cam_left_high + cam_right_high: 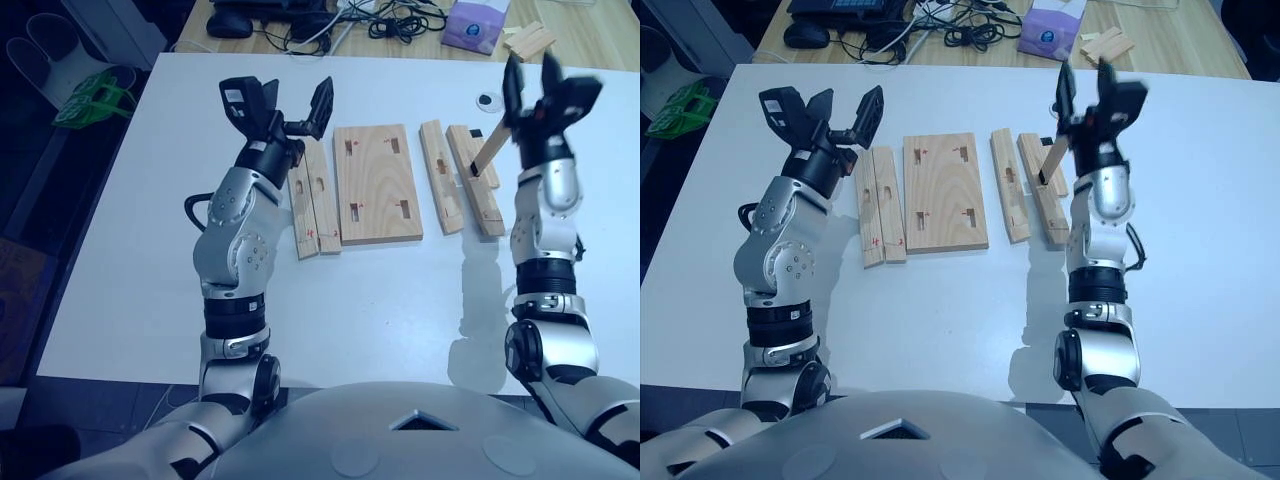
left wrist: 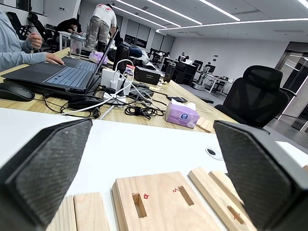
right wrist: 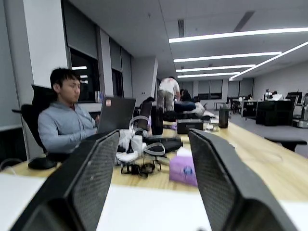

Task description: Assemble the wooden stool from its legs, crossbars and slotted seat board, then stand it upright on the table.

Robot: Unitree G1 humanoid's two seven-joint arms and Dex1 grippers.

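Note:
The slotted seat board [image 1: 377, 185] lies flat mid-table. Two legs [image 1: 313, 200] lie side by side along its left edge, and two more legs [image 1: 440, 185] lie on its right. A crossbar [image 1: 489, 150] stands tilted with its lower end in the slot of the outermost right leg [image 1: 480, 190]. My right gripper [image 1: 532, 70] is raised just above the crossbar's top end, open, with nothing between its fingers [image 3: 91, 187]. My left gripper [image 1: 285, 100] is held open above the far ends of the left legs. Its wrist view looks out over the seat board [image 2: 154, 202].
A small round black-and-white object [image 1: 488, 99] sits on the table behind the right legs. On the wooden desk beyond are a purple tissue box [image 1: 470, 25], loose wooden pieces [image 1: 527, 40], cables and a mouse [image 1: 230, 25]. Bare white table lies in front of the parts.

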